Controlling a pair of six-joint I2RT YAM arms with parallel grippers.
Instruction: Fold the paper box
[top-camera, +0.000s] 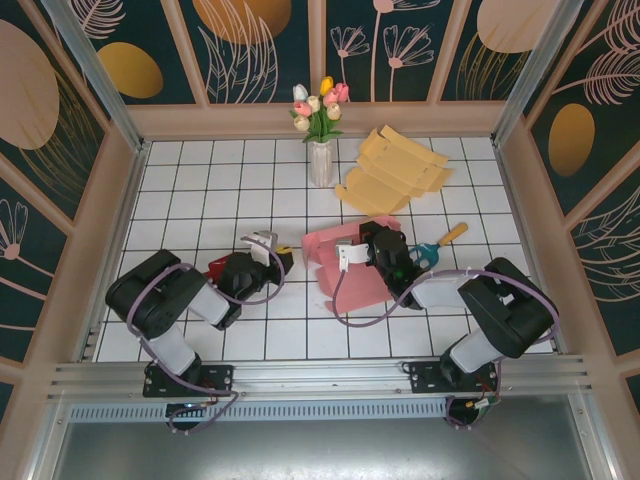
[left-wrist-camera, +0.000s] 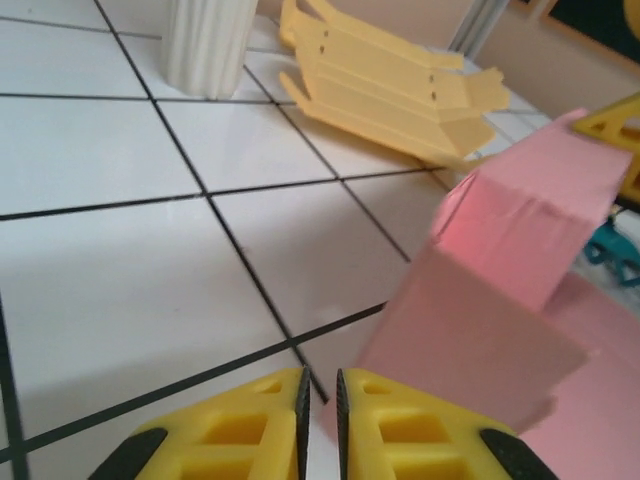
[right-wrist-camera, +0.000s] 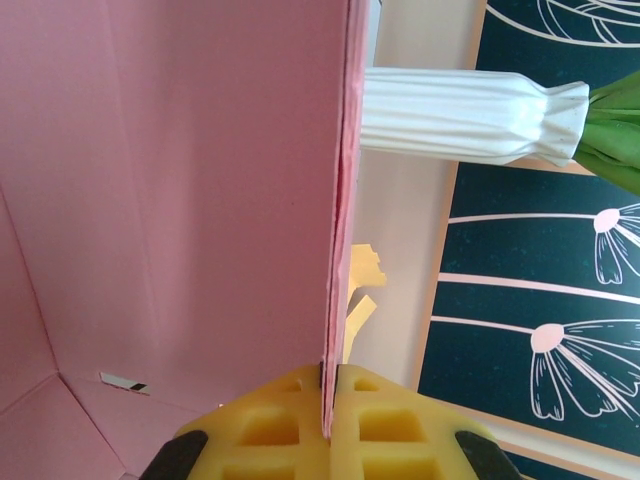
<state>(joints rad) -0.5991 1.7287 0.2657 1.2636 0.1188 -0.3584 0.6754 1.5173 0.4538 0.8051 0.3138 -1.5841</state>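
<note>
- The pink box (top-camera: 325, 250) is sitting half-formed in the middle of the desk (top-camera: 200, 180), just right of centre, with yellow blanks (top-camera: 395, 168) lying beyond it.
- One upright wall is being pinched edge-on by the right hand (right-wrist-camera: 328, 385), pressed together on the card.
- The left hand (left-wrist-camera: 320, 400) is being held just left of the box, barely parted, nothing in it.
- A side wall is seemingly being raised. Next, the neighbouring flap is needing to be pushed inward while that wall is being kept steady.
</note>
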